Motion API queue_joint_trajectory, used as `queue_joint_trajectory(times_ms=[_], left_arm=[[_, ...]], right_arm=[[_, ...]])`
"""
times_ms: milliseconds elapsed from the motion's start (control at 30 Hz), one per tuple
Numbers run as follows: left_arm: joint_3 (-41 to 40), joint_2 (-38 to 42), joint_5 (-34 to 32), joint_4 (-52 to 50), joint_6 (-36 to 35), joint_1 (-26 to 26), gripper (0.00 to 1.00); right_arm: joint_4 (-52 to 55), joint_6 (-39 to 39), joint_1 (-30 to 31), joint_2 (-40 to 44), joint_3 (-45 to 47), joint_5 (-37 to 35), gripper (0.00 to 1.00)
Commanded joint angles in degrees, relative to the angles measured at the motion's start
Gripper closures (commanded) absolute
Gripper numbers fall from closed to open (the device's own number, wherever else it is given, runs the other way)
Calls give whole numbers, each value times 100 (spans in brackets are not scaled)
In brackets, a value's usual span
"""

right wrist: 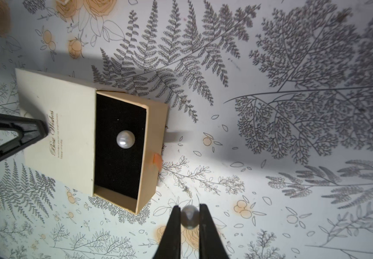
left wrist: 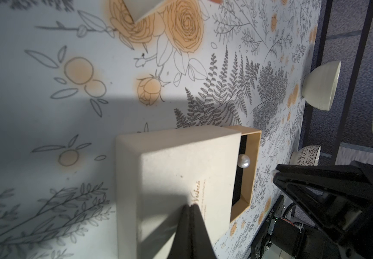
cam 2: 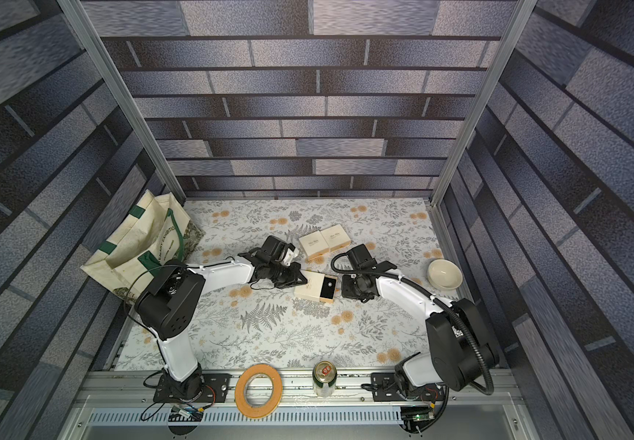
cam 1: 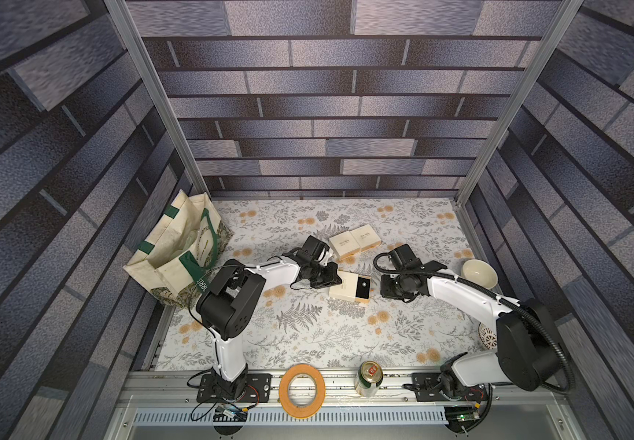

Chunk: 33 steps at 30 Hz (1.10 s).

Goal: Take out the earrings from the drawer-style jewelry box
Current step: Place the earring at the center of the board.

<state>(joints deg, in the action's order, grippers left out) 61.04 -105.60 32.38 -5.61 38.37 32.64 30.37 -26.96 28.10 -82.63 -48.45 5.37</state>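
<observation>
The cream drawer-style jewelry box (cam 1: 346, 287) lies mid-table with its drawer (right wrist: 156, 139) pulled out to the right. One pearl earring (right wrist: 125, 139) sits on the black lining inside, and it shows in both top views (cam 2: 330, 284). My left gripper (left wrist: 191, 205) is shut, with its tips resting on the box's cream sleeve (left wrist: 181, 170) near the gold lettering. My right gripper (right wrist: 190, 213) hangs just right of the drawer, shut on a second pearl earring (right wrist: 190, 217) above the cloth. An orange pull tab (right wrist: 157, 161) sticks out of the drawer front.
Two more cream boxes (cam 1: 354, 242) lie side by side behind the open one. A cream bowl (cam 1: 480, 272) and a patterned bowl (cam 1: 487, 337) stand at the right edge. A tote bag (cam 1: 178, 251) fills the left corner. A tape roll (cam 1: 302, 390) and a can (cam 1: 369, 377) sit on the front rail.
</observation>
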Motion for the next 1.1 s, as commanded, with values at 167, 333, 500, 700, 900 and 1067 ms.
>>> queue_joint_trajectory(times_ms=[167, 333, 500, 700, 900, 1067], left_arm=[[-135, -286, -487, -574, -87, 33, 100], [-153, -272, -496, -525, -65, 36, 100], [-119, -308, -487, -478, -58, 40, 100], [-52, -356, -461, -442, -56, 39, 100], [-32, -365, -452, -459, -54, 27, 100], [-31, -369, -452, -468, -57, 26, 100]], right_arm=[[-252, 31, -47, -351, -132, 220, 98], [-269, 85, -85, -522, -160, 222, 94], [-282, 115, -94, -673, -217, 219, 92], [-271, 152, -103, -770, -304, 185, 90], [-238, 193, -112, -862, -399, 133, 84], [-129, 270, -133, -852, -503, 47, 76]])
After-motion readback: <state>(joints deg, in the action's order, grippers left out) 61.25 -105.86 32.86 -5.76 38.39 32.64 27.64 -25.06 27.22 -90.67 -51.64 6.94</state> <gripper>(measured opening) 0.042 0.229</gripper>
